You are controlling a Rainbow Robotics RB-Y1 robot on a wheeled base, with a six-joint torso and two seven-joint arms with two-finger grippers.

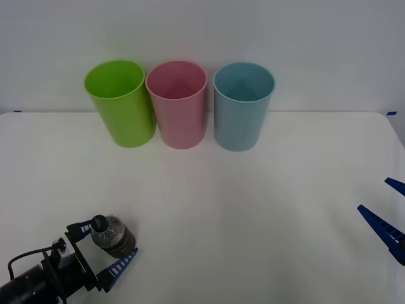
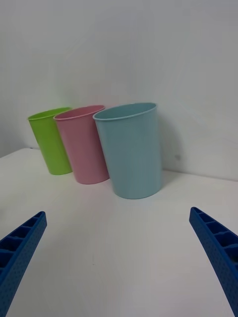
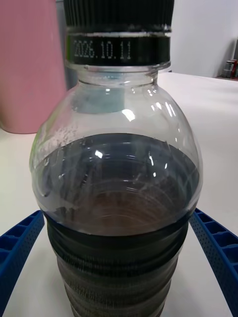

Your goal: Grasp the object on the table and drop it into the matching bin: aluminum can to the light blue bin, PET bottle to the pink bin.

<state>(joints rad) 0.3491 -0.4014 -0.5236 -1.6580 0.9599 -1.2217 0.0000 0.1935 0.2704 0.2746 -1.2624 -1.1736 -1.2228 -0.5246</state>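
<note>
blue left fingers [image 1: 101, 248] flank bottle [image 1: 111, 235], its base hidden.

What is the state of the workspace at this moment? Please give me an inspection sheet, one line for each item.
Surface: white table, plain and flat.
Job's things: PET bottle upright near the front left; pink bin in the middle of the back row, light blue bin to its right.
Clutter: lime green bin, left of the pink one.
Grippers: left claw open, one finger on each side of the bottle, not visibly pressing; right claw open, waiting at the right edge.
Cables: black cable on the left wrist.
Surroundings: plain pale wall behind the bins.
</note>
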